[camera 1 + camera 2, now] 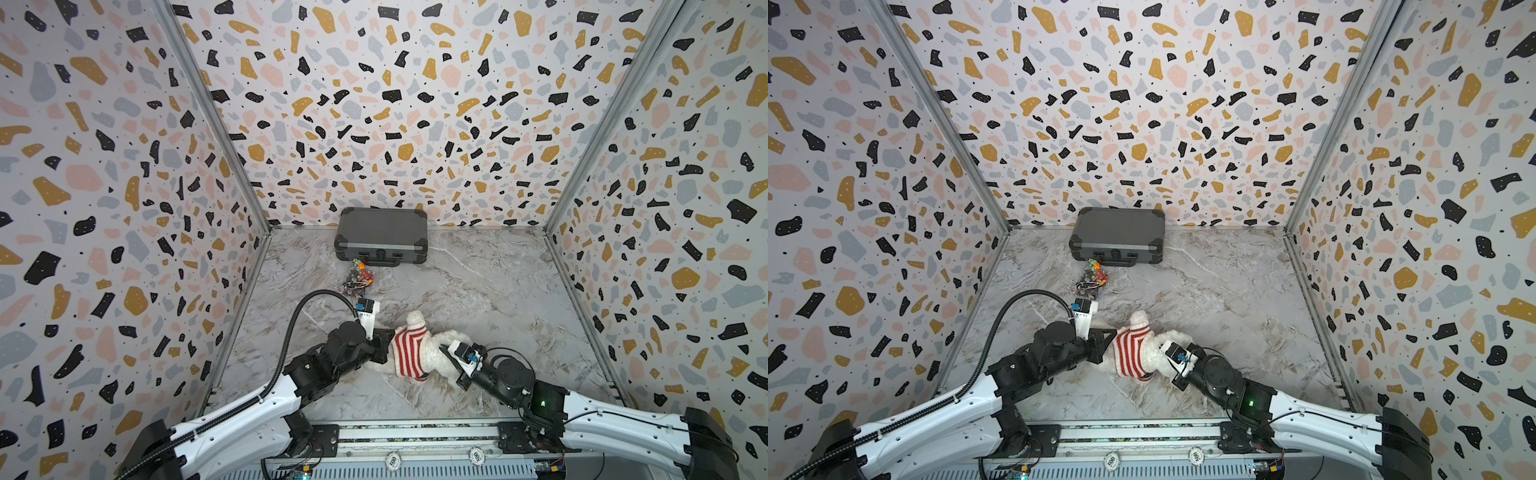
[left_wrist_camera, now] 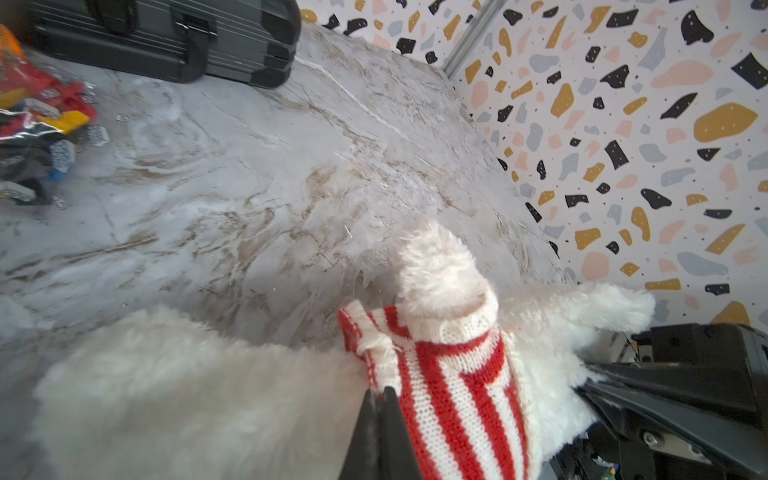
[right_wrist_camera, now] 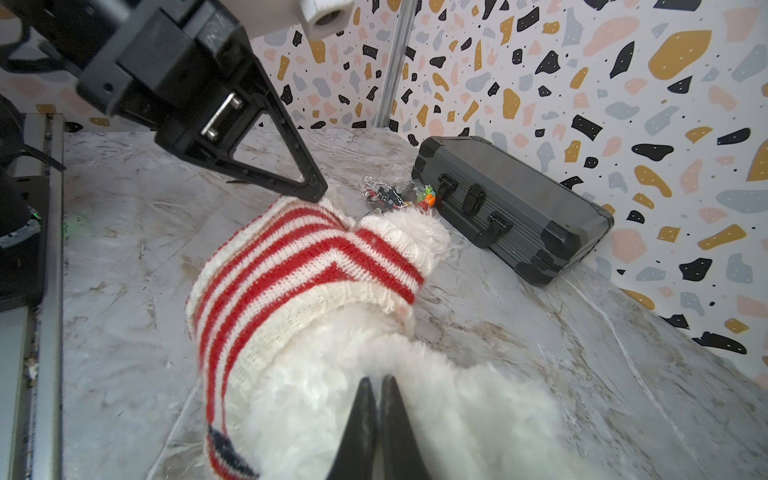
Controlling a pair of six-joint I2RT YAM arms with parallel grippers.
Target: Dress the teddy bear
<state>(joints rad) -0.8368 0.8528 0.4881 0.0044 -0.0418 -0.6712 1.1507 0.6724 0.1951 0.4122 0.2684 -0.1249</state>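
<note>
The teddy bear (image 1: 432, 354) (image 1: 1154, 353) is held up above the marble table with a red-and-white striped sweater (image 1: 409, 351) (image 1: 1133, 351) round its body. One fluffy arm (image 2: 436, 270) (image 3: 424, 228) pokes out of a sleeve. My left gripper (image 2: 379, 390) (image 1: 390, 347) is shut, pinching the sweater's (image 2: 457, 374) fuzzy edge on the head side. The right gripper (image 3: 376, 380) (image 1: 444, 350) is shut on the white fur of the bear's (image 3: 332, 374) lower body, just below the sweater's (image 3: 291, 270) hem. The bear's face is hidden.
A dark grey hard case (image 1: 382, 237) (image 1: 1119, 235) stands against the back wall. A clear bag of small colourful pieces (image 1: 357, 278) (image 2: 37, 104) lies in front of it, near the left arm. Patterned walls close three sides; a metal rail (image 1: 415, 432) runs along the front.
</note>
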